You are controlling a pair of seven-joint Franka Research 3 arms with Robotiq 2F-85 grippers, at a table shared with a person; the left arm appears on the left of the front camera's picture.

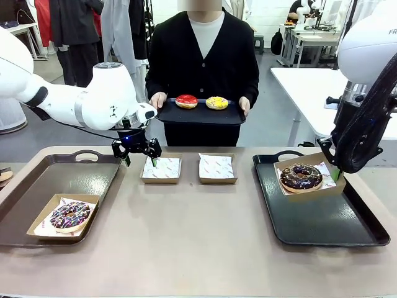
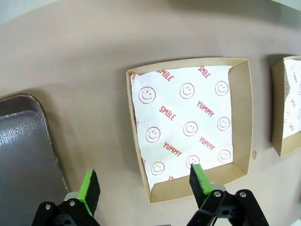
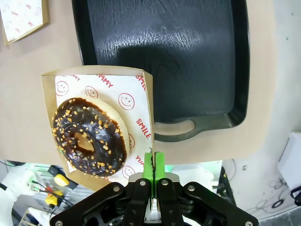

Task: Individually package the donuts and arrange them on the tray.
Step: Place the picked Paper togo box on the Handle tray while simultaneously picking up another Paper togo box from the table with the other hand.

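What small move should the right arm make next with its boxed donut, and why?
Probably lower the right gripper until the box sits flat on the black tray. Its jaws are shut on the box's rim, and the box with the chocolate donut looks tilted over the tray's corner.

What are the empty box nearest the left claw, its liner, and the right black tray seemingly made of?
Box: probably brown kraft cardboard, matte, with thin folded walls. Liner: white paper, printed in red. Black tray: likely moulded plastic, semi-glossy, judging by streaky reflections.
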